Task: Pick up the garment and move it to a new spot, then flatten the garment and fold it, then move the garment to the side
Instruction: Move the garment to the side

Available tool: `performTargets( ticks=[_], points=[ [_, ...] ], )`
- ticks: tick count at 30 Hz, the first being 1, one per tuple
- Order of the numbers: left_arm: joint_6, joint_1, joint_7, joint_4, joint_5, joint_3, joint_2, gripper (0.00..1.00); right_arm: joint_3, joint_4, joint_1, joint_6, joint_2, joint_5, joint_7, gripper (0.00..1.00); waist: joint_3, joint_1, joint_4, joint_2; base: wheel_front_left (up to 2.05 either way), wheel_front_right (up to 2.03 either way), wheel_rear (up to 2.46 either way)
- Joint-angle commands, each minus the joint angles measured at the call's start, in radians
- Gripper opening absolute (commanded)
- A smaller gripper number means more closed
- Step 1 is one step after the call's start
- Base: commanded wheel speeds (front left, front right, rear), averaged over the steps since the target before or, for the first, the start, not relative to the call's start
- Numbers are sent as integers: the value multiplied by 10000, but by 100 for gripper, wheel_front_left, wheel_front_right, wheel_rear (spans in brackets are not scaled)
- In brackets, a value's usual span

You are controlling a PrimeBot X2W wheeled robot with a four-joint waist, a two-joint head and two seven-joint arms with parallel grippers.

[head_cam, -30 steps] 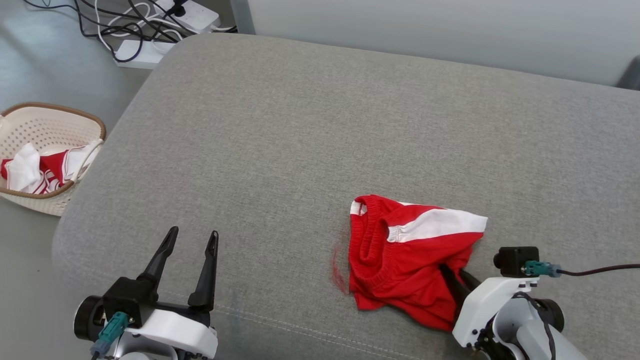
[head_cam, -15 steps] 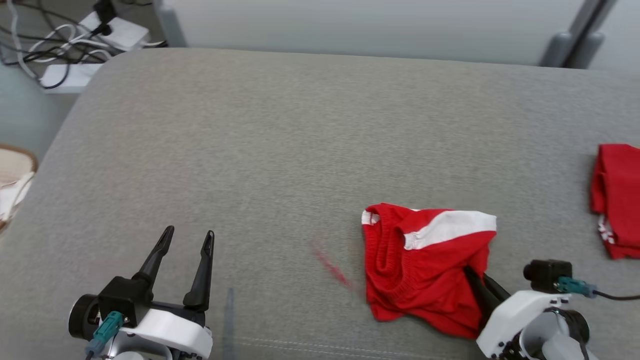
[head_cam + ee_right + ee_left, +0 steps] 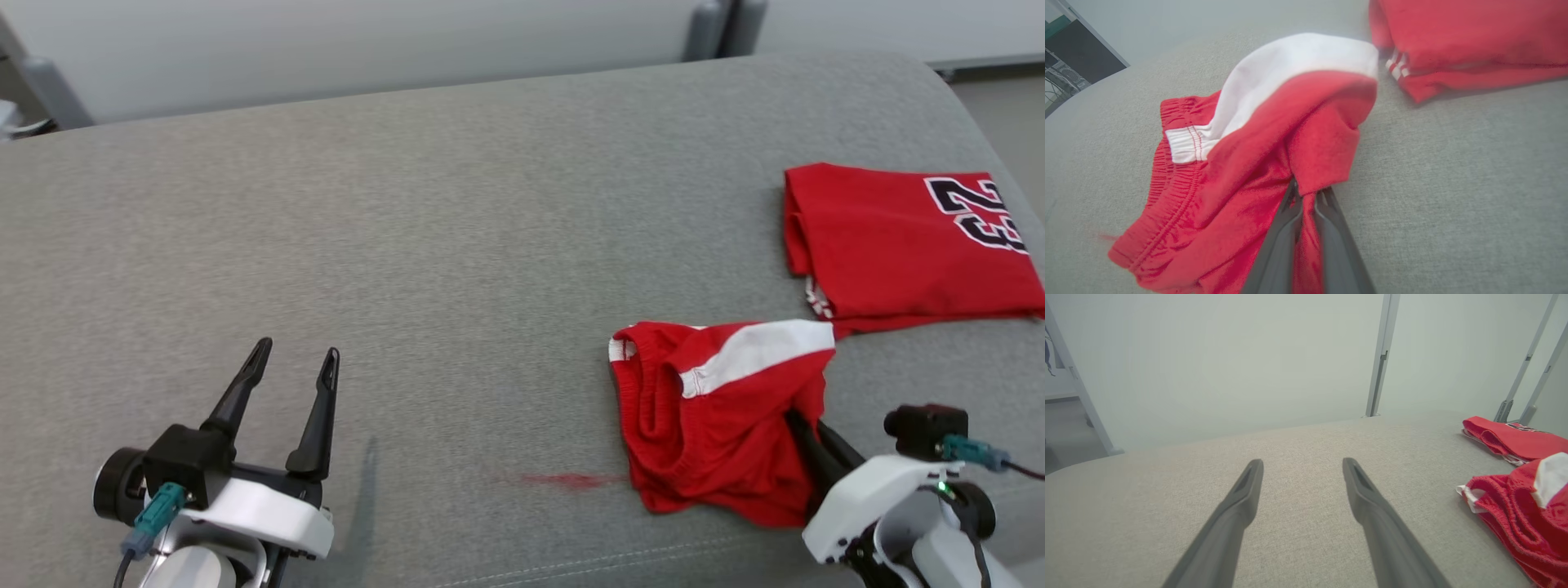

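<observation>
Grey fabric cushion (image 3: 408, 204) has a folded red numbered jersey (image 3: 890, 245) at far right and, just beside it toward the front, the crumpled red elastic-waist shorts with a white side panel (image 3: 710, 416). Right gripper (image 3: 1308, 194) is pinched on a fold at the shorts' near-right edge; left gripper (image 3: 296, 351) is spread, empty, well apart at left. Best to lift straight up till the cloth hangs free, then carry toward the bare middle, clear of the jersey.

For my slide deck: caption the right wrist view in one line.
Fingers of the right gripper shut on a fold of the red-and-white shorts, grey cushion beneath, folded red jersey beyond.
</observation>
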State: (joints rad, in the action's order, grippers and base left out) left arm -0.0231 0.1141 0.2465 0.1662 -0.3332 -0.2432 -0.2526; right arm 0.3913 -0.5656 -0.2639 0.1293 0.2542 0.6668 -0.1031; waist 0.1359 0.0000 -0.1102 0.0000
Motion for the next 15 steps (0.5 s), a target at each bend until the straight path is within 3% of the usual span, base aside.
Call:
performTargets(
  ticks=[1,8,15],
  points=[
    [-7,616,-27,-348,162,367,-291,100,122,328,-506,14,208,-199,82,0,304,0,-591,0,0,0,0],
    [-52,760,-178,-530,166,441,-512,100,409,474,-2163,14,466,-549,557,0,762,0,-1095,0,0,0,0],
    [-77,1024,-260,-729,230,382,-626,100,659,-188,-4333,14,1571,-635,914,0,1273,0,-1132,0,0,0,0]
  ],
)
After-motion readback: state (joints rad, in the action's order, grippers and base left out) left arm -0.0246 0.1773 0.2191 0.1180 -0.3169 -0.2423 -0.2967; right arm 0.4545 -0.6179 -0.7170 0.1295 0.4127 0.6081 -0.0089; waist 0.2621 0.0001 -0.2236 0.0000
